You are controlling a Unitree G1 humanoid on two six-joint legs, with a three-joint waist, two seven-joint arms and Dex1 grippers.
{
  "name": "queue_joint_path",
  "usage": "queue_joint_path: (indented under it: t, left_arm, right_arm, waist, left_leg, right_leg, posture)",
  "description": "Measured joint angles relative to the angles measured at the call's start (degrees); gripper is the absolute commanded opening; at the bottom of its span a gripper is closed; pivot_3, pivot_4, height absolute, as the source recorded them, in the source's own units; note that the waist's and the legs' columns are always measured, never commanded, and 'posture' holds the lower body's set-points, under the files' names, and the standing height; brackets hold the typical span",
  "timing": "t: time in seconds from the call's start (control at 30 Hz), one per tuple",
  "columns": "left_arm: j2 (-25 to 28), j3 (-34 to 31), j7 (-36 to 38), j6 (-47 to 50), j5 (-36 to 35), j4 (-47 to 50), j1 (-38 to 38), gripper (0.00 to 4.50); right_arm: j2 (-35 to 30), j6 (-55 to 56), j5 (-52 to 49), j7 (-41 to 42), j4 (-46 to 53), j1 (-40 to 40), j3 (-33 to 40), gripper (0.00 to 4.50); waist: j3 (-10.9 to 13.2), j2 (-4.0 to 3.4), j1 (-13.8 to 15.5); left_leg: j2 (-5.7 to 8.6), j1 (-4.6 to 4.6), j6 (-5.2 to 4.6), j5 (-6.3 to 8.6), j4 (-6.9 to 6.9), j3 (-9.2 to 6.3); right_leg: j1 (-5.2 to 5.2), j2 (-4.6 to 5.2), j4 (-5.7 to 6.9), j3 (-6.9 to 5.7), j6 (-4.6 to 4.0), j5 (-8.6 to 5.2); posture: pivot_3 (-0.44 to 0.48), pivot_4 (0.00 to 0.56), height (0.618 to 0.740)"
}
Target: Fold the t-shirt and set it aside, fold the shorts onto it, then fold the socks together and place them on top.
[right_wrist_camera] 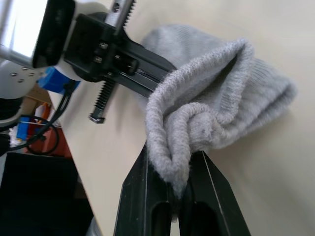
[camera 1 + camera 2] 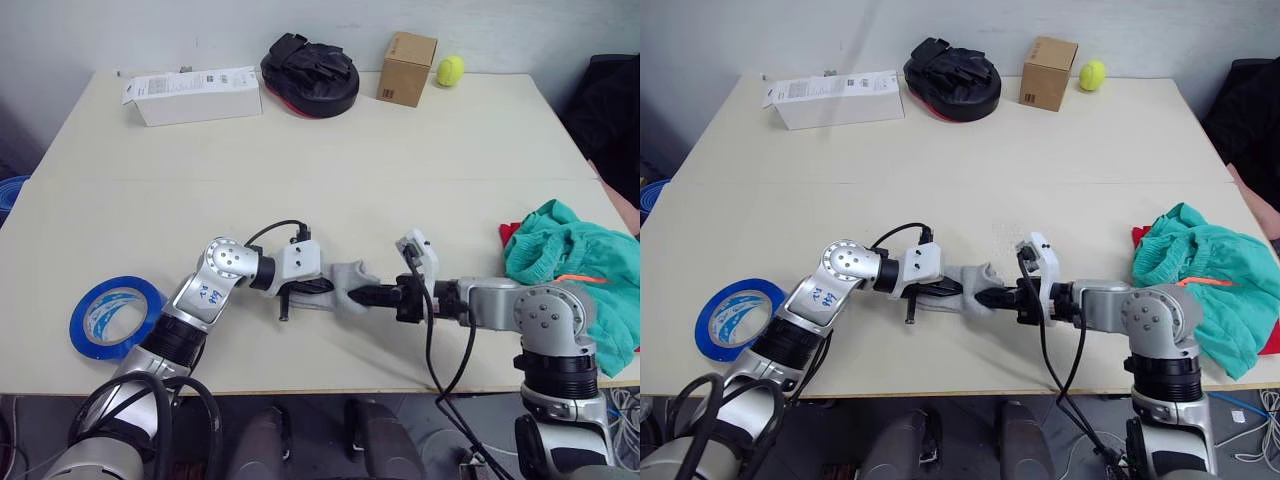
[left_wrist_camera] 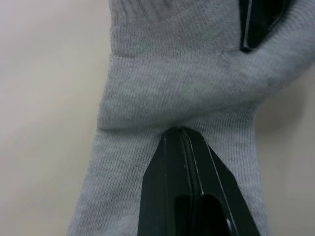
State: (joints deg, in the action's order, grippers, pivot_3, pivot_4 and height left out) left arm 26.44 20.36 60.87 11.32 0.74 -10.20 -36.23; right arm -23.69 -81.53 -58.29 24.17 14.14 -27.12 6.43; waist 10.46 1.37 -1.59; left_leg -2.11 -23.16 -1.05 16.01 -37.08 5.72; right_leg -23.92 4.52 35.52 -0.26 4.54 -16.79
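The grey knit socks (image 2: pixel 348 282) lie bunched near the table's front edge, between my two grippers. My left gripper (image 2: pixel 328 290) comes in from the left, its fingers shut together and pinching a pucker of sock fabric (image 3: pixel 179 129). From the right, my right gripper (image 2: pixel 362 296) is shut on a rolled fold of the socks (image 1: pixel 172 157). The teal-green shorts (image 2: pixel 572 262) sit crumpled at the right edge of the table. A corner of the red t-shirt (image 2: pixel 508 233) peeks out from under them.
A blue tape roll (image 2: pixel 115 315) lies at the front left. Along the back edge stand a white carton (image 2: pixel 195 95), a black padded item (image 2: pixel 310 72), a cardboard box (image 2: pixel 406 67) and a yellow ball (image 2: pixel 450 69).
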Motion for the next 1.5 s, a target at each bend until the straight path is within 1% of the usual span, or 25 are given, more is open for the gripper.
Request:
queue_joint_path:
  t: [0.27,0.53,0.67,0.73,0.77,0.9,0.93,1.03,1.27,1.47,1.5]
  left_arm:
    - [0.80,-0.29,-0.35,0.08,-0.04,0.99,0.84,0.00]
    - [1.75,-1.29,-0.93,2.51,-0.34,3.40,2.13,0.00]
    - [3.07,-2.50,-1.25,5.54,-1.18,5.51,2.97,0.89]
    - [4.10,-3.51,-1.24,7.18,-1.66,6.70,3.29,1.47]
    - [4.64,-3.76,-1.24,8.02,-1.90,7.45,3.43,1.86]
    - [6.35,-4.76,-1.26,10.83,-2.89,9.82,3.88,3.06]
    - [6.77,-5.07,-1.29,11.58,-3.12,10.46,4.05,3.42]
    - [9.85,-7.12,-1.24,13.27,-4.27,13.12,5.52,4.41]
    - [16.36,-13.51,-1.20,15.33,-7.12,16.73,10.80,4.46]
    - [18.19,-17.81,-2.54,18.07,-9.40,20.28,14.30,4.46]
    - [18.45,-17.96,-2.70,18.42,-9.58,20.96,14.87,4.49]
  right_arm:
    - [1.65,4.78,3.35,2.25,-0.72,-2.51,-5.75,0.03]
    - [3.36,8.00,6.43,4.44,-3.42,-3.88,-8.60,0.03]
    - [3.70,9.33,7.72,5.55,-4.42,-4.38,-8.84,0.00]
    - [3.69,9.87,8.24,6.27,-4.79,-4.39,-9.07,0.00]
    - [3.69,10.14,8.63,6.59,-4.98,-4.40,-9.26,0.00]
    - [3.68,10.36,9.65,7.65,-5.36,-4.42,-10.23,0.00]
    - [3.69,10.41,9.93,7.84,-5.49,-4.57,-10.41,0.00]
    - [3.67,10.65,10.55,8.58,-5.89,-5.39,-10.50,0.00]
    - [3.79,12.41,12.81,10.73,-7.21,-6.90,-11.57,0.00]
    - [4.81,15.65,16.20,13.65,-9.13,-9.14,-16.10,0.00]
    - [5.05,16.57,16.92,14.15,-9.81,-9.50,-17.28,0.27]
  waist:
    - [0.00,0.00,-0.07]
    - [0.01,-0.02,-0.38]
    - [0.02,-0.03,-0.55]
    - [0.02,-0.04,-0.61]
    - [0.03,-0.04,-0.62]
    - [0.04,-0.06,-0.59]
    - [0.04,-0.06,-0.56]
    - [0.04,-0.06,-0.77]
    - [0.06,-0.08,-0.89]
    - [0.07,-0.09,-1.11]
    - [0.07,-0.09,-1.16]
  left_leg:
    - [-0.01,0.00,0.04,-0.01,0.03,-0.09]
    - [-0.02,0.00,0.17,-0.08,0.10,-0.17]
    - [-0.03,-0.01,0.22,-0.11,0.13,-0.20]
    - [-0.03,-0.01,0.23,-0.12,0.15,-0.21]
    - [-0.03,-0.03,0.24,-0.12,0.16,-0.22]
    - [-0.03,-0.12,0.27,-0.12,0.21,-0.22]
    - [-0.03,-0.15,0.28,-0.12,0.21,-0.22]
    - [-0.03,-0.36,0.36,-0.17,0.21,-0.18]
    - [-0.03,-0.47,0.43,-0.28,0.21,-0.21]
    - [-0.03,-0.46,0.44,-0.30,0.21,-0.24]
    - [-0.03,-0.46,0.45,-0.31,0.22,-0.24]
  right_leg:
    - [0.00,0.02,0.00,-0.07,-0.03,-0.01]
    - [-0.04,0.02,0.04,-0.13,-0.07,-0.04]
    - [-0.06,0.01,0.05,-0.16,-0.09,-0.05]
    - [-0.07,0.02,0.06,-0.17,-0.11,-0.06]
    - [-0.08,0.02,0.06,-0.18,-0.11,-0.06]
    - [-0.17,0.02,0.04,-0.19,-0.12,-0.07]
    - [-0.20,0.02,0.05,-0.19,-0.13,-0.07]
    - [-0.51,0.01,0.18,-0.19,-0.13,-0.07]
    - [-0.64,0.00,0.30,-0.28,-0.16,-0.09]
    - [-0.64,0.02,0.33,-0.30,-0.17,-0.09]
    - [-0.64,0.02,0.32,-0.29,-0.17,-0.09]
  posture:
    - [0.000,0.150,0.740]
    - [0.000,0.150,0.740]
    - [0.000,0.150,0.740]
    - [0.000,0.150,0.740]
    - [0.000,0.150,0.740]
    - [0.000,0.150,0.740]
    - [0.000,0.150,0.740]
    - [0.000,0.150,0.740]
    - [0.000,0.150,0.740]
    - [0.000,0.150,0.740]
    - [0.000,0.150,0.740]
